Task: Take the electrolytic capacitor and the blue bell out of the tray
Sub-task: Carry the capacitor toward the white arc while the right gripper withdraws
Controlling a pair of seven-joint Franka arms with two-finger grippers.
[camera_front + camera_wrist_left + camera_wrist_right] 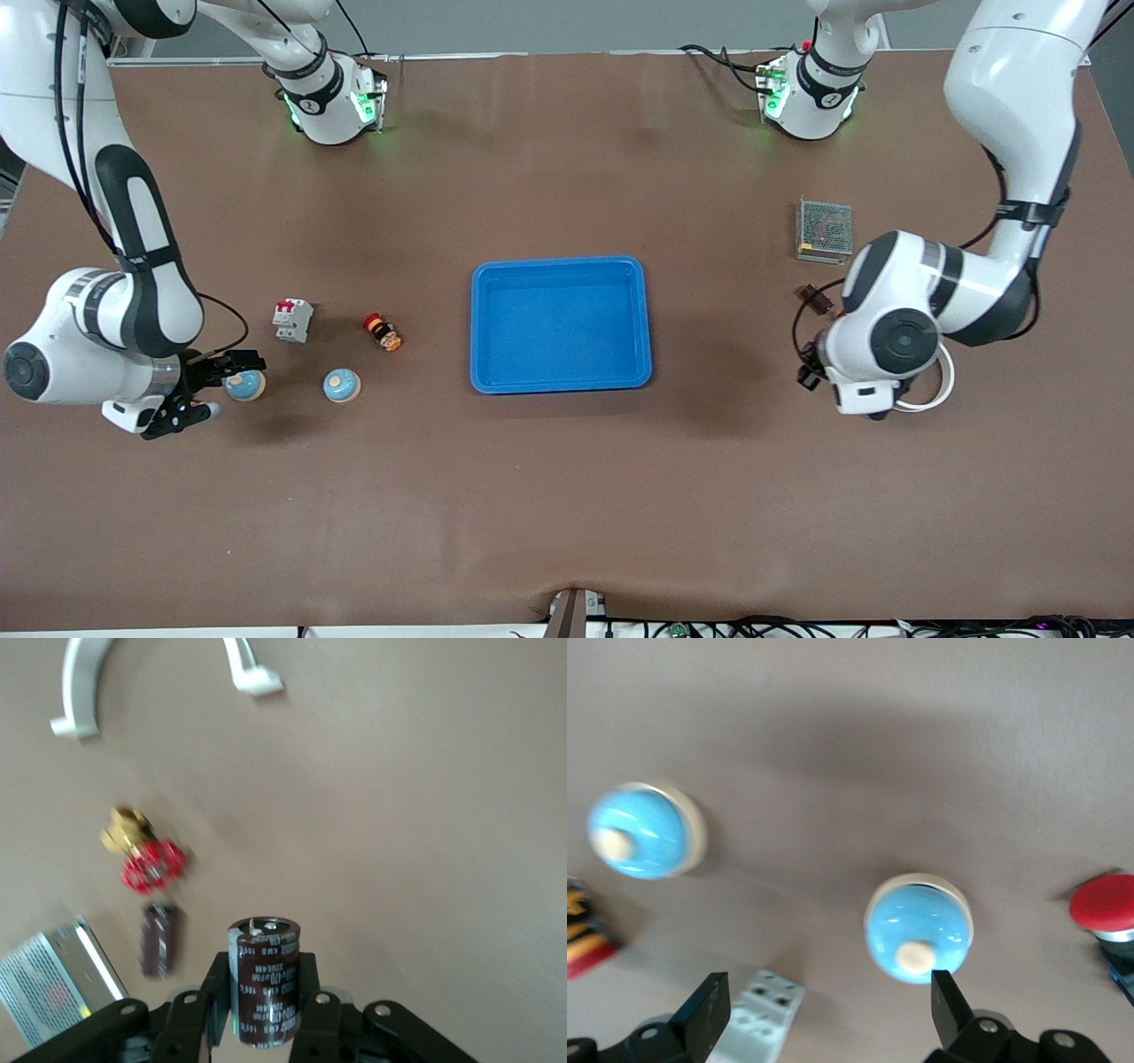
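A dark brown capacitor (264, 979) stands upright between the fingers of my left gripper (264, 992), which is shut on it above the table near the left arm's end. In the front view that gripper (873, 409) is mostly hidden under its wrist. My right gripper (828, 1010) is open over the table at the right arm's end (199, 394). A blue bell (919, 926) sits on the table just off one fingertip (946, 992), untouched (244, 385). A second blue bell (645, 830) (341, 385) lies beside it, toward the tray.
An empty blue tray (558, 328) sits mid-table. A white breaker (292, 319) and a red-and-yellow button (383, 332) lie by the bells. Another capacitor (159, 941), a red valve (151, 864), a white ring (939, 390) and a metal power supply (824, 230) lie around the left arm.
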